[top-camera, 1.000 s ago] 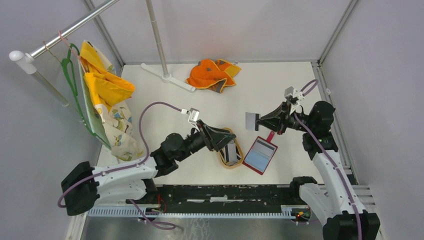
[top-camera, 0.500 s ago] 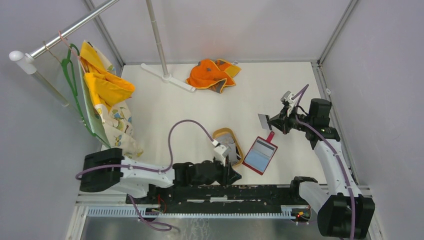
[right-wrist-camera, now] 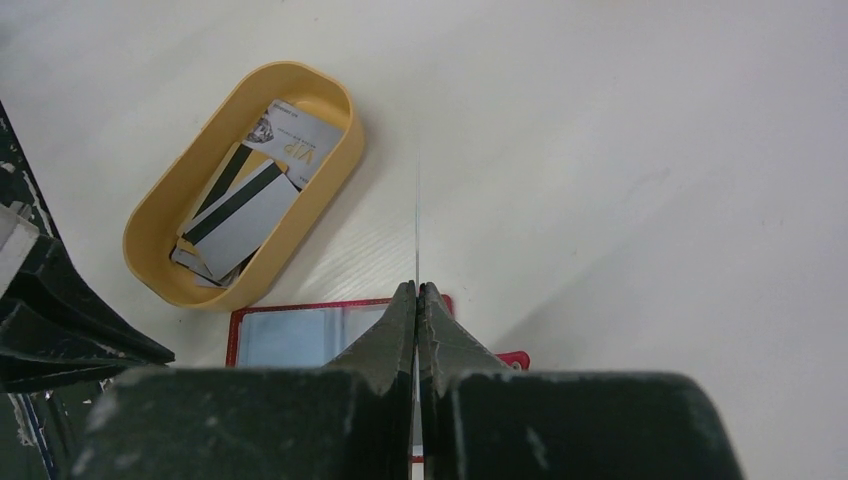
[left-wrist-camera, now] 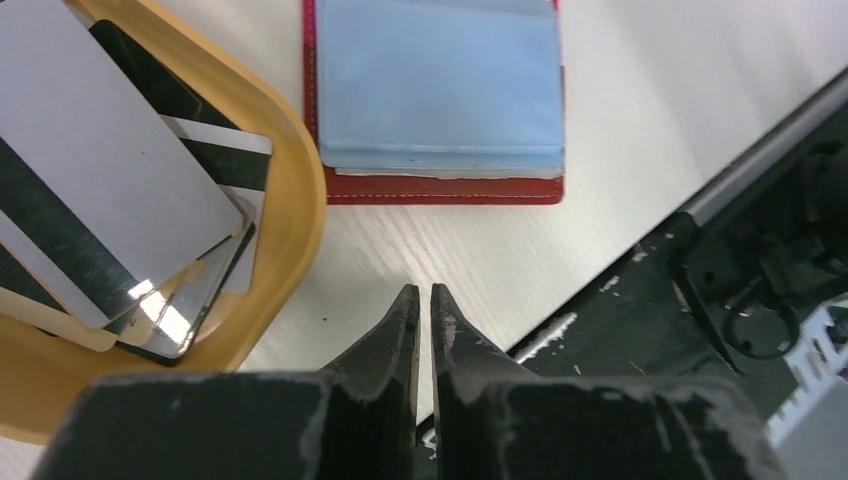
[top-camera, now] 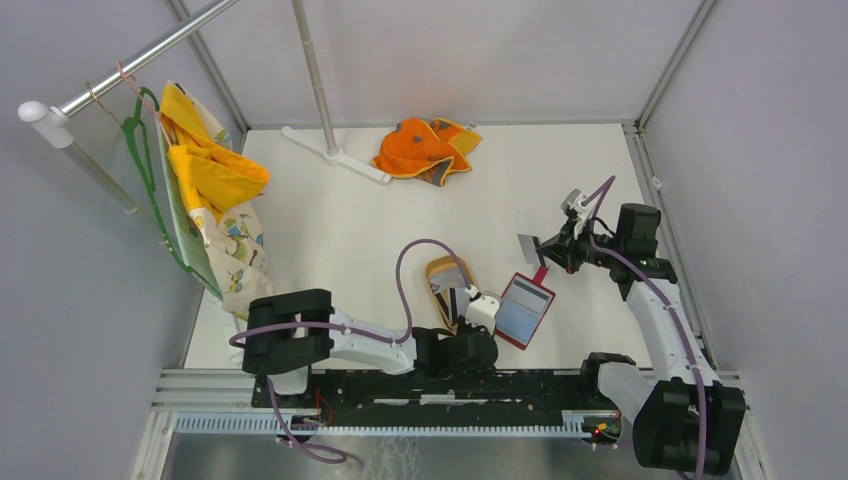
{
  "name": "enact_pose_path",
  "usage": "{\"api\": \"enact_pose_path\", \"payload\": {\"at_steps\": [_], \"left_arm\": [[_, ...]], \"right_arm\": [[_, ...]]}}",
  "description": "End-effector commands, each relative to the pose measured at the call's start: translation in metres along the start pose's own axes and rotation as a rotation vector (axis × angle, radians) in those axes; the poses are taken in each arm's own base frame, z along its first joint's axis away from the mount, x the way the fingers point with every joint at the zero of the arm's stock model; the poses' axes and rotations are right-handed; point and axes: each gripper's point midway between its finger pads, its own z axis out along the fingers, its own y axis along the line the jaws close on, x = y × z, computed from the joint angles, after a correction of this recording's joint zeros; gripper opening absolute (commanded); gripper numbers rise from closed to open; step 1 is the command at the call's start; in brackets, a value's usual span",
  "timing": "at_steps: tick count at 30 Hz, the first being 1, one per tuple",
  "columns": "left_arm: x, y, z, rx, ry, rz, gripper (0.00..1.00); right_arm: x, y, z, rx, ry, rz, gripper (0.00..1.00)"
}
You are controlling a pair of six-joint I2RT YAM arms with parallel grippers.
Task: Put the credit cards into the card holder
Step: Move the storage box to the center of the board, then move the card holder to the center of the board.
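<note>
Folding back toward the near edge of the table, the left arm has left the tan tray (top-camera: 440, 268) it was reaching over a second ago. The left gripper (left-wrist-camera: 425, 300) was spread wide then. Its fingers are now drawn almost together, with only a sliver of gap and nothing between them. It hangs low over bare table, with the tray at its 10 o'clock and the card holder (left-wrist-camera: 440, 90) at its 12 o'clock in the wrist view. So no card came away with it, and the credit cards (left-wrist-camera: 100, 180) lie stacked in the tray, silver faces and dark stripes overlapping.

The right gripper (right-wrist-camera: 417, 290) is clamped on one card (top-camera: 529, 247). Its own camera sees that card only as a thin edge-on line running out from the tips. From above, the card has drifted a little toward 3 o'clock and now sits at about 12 o'clock of the holder, near the snap tab.

The holder lies open and flat on the table with its pale blue inside up, at the tray's 3 o'clock, just beside it but not touching.

With the left arm out of the way, the space above the holder looks free for the right arm. The held card probably still has to be lowered and lined up with a pocket. That is a fiddly step, because the holder is not pinned and could slide.
</note>
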Motion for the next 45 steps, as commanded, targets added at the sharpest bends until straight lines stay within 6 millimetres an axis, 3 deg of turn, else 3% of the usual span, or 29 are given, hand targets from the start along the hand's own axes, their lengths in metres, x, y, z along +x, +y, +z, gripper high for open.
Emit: {"api": "enact_pose_path", "payload": {"at_steps": [1, 6, 18, 21, 24, 28, 30, 33, 38, 45], "left_arm": [[-0.011, 0.023, 0.01, -0.13, -0.024, 0.022, 0.14], [-0.017, 0.042, 0.01, -0.202, -0.022, 0.024, 0.15], [-0.033, 0.117, -0.009, -0.365, -0.013, 0.001, 0.17], [-0.046, 0.118, -0.012, -0.352, -0.031, 0.009, 0.19], [-0.055, 0.094, -0.012, -0.244, -0.022, 0.044, 0.26], [-0.061, 0.015, -0.021, 0.045, -0.023, 0.105, 0.45], [-0.061, -0.02, -0.022, 0.153, -0.012, 0.138, 0.5], [-0.063, -0.05, -0.015, 0.211, -0.007, 0.192, 0.52], [-0.072, -0.061, 0.013, 0.134, -0.013, 0.216, 0.51], [-0.061, -0.055, 0.043, 0.04, 0.024, 0.27, 0.52]], "right_arm": [[-0.009, 0.004, 0.0, -0.032, -0.045, -0.061, 0.0], [-0.006, 0.008, 0.0, -0.047, -0.048, -0.075, 0.0], [0.009, 0.008, 0.002, -0.063, -0.002, -0.063, 0.0], [0.011, 0.008, 0.002, -0.066, 0.006, -0.056, 0.0], [0.013, 0.007, 0.002, -0.061, 0.018, -0.053, 0.0], [0.016, 0.004, 0.002, -0.05, 0.03, -0.046, 0.0], [0.017, 0.004, 0.003, -0.049, 0.035, -0.041, 0.0], [0.018, 0.004, 0.003, -0.049, 0.039, -0.035, 0.0], [0.02, 0.003, 0.003, -0.046, 0.051, -0.03, 0.0], [0.023, 0.001, 0.003, -0.048, 0.064, -0.02, 0.0]]}}
